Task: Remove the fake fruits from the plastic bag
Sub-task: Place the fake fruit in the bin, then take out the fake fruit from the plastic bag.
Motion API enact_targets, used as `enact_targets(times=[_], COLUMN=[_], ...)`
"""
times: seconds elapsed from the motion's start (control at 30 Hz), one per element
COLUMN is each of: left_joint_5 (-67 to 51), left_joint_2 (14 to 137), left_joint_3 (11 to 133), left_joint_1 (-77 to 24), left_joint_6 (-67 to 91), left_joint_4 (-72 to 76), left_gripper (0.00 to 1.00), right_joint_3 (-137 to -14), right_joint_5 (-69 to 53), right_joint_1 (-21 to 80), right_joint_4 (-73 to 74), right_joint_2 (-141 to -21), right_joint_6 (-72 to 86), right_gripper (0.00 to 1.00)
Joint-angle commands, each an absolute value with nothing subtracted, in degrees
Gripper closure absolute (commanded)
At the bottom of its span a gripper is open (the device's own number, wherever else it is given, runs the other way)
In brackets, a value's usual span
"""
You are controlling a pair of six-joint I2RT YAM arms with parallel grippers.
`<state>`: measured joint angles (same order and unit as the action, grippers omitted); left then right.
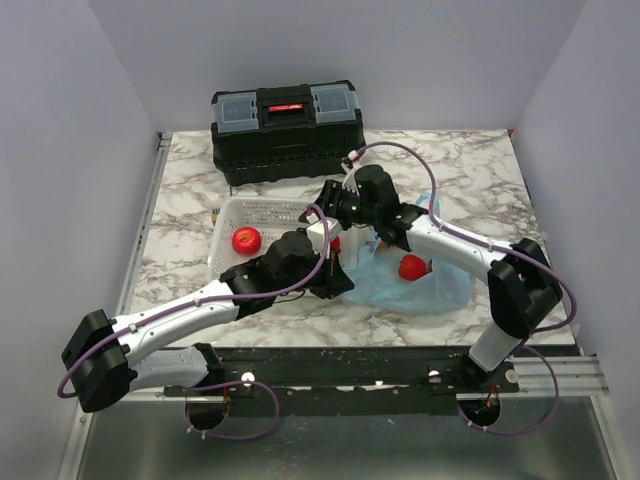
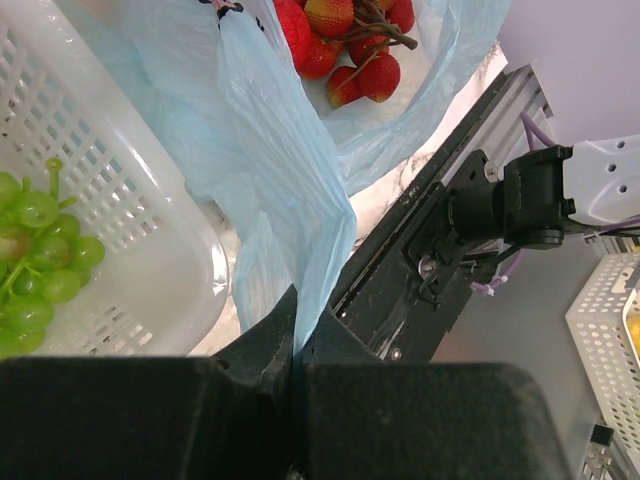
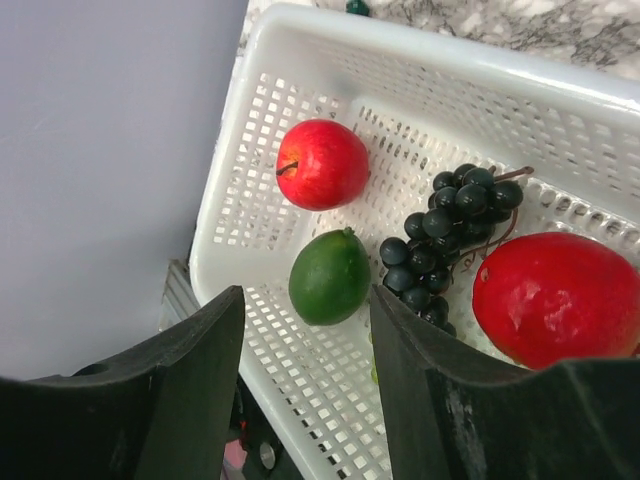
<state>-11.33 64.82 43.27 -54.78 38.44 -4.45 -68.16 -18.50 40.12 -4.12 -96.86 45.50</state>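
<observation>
The light-blue plastic bag (image 1: 425, 288) lies right of the white mesh basket (image 1: 228, 262). My left gripper (image 1: 336, 281) is shut on a fold of the plastic bag (image 2: 285, 190). Red berries (image 2: 352, 45) lie inside the bag's mouth, and a red fruit (image 1: 412, 267) shows through it from above. My right gripper (image 3: 305, 300) hangs open over the basket (image 3: 300, 400) with nothing between its fingers. Below it lie a red apple (image 3: 322, 164), a dark green fruit (image 3: 330, 276), a dark grape bunch (image 3: 450, 240) and a large red fruit (image 3: 555, 298).
A black toolbox (image 1: 286, 130) stands at the back of the marble table. A pale green grape cluster (image 2: 40, 240) sits in the basket (image 2: 150, 280). Another white mesh basket (image 2: 610, 340) shows beyond the table's near rail.
</observation>
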Motion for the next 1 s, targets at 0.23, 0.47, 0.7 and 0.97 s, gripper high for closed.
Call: enact_targets(times=[0.23,0.47,0.7,0.97], left_joint_5=[-11.3,-11.4,-10.9,-10.1], left_joint_2=[64.1,65.4,65.6,65.8], left_joint_3=[43.5,44.1,45.6,46.3], left_joint_1=[-55.0,-55.0,-55.0,-55.0], left_joint_6=[38.3,38.1,37.0,36.3], left_joint_4=[-4.4,-3.8,-4.8,-5.4], left_gripper=[1.0,1.0,1.0,1.0], right_joint_3=[-61.0,-54.6,-49.2,-41.6], right_joint_5=[1.9,10.2,8.9,10.0], right_joint_1=[40.1,40.2,40.2,40.1], right_joint_4=[8.1,15.5,21.7,21.9], right_joint_2=[-76.5,-62.1,-53.9,-46.5], right_joint_6=[37.0,36.2,36.5,38.1], right_gripper=[0.4,0.37,0.37,0.37])
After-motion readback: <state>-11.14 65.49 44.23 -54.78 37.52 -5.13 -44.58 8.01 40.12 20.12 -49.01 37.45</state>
